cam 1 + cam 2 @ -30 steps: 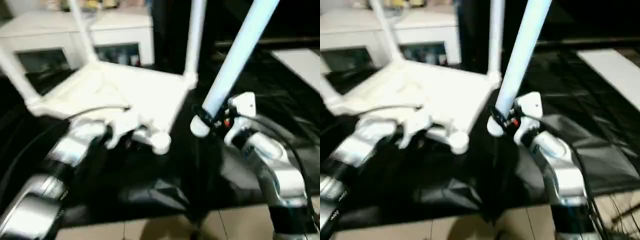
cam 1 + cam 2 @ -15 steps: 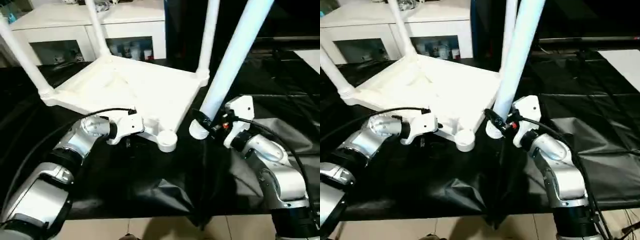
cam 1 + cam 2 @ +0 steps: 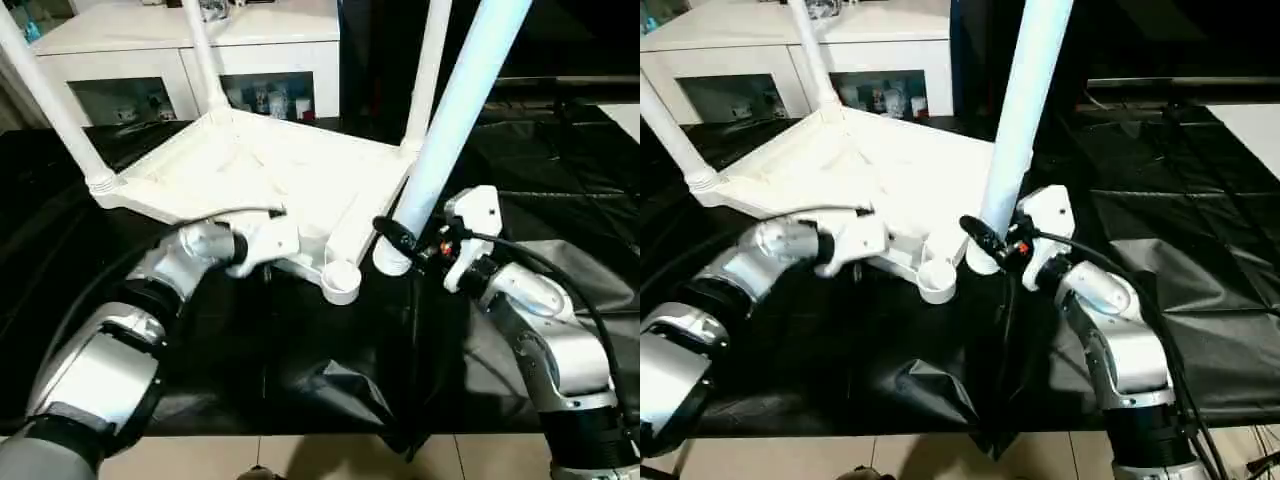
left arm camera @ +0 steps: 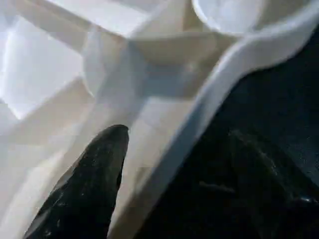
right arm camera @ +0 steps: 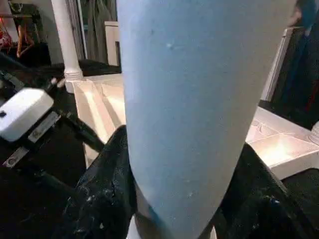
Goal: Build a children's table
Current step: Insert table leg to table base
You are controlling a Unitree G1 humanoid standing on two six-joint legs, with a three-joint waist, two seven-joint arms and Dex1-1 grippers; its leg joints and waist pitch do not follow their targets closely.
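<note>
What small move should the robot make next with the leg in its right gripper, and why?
Probably shift the loose leg sideways over the empty corner socket. The right gripper holds it near its lower end, just beside that socket, while the left gripper is at the tabletop edge. Three legs already stand.

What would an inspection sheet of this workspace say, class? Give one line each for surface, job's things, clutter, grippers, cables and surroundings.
Surface: black crinkled plastic sheet over the work area.
Job's things: white plastic ribbed tabletop lies underside up; three white tube legs stand in its corner sockets; the near round corner socket is empty; the fourth white tapered tube leg is off the tabletop.
Clutter: nothing seen.
Grippers: left gripper at the tabletop's near edge, one finger over the ribs, holding nothing; right gripper shut on the fourth leg's lower end.
Cables: black cable over the left wrist.
Surroundings: white cabinet with glass doors behind; tiled floor in front.
</note>
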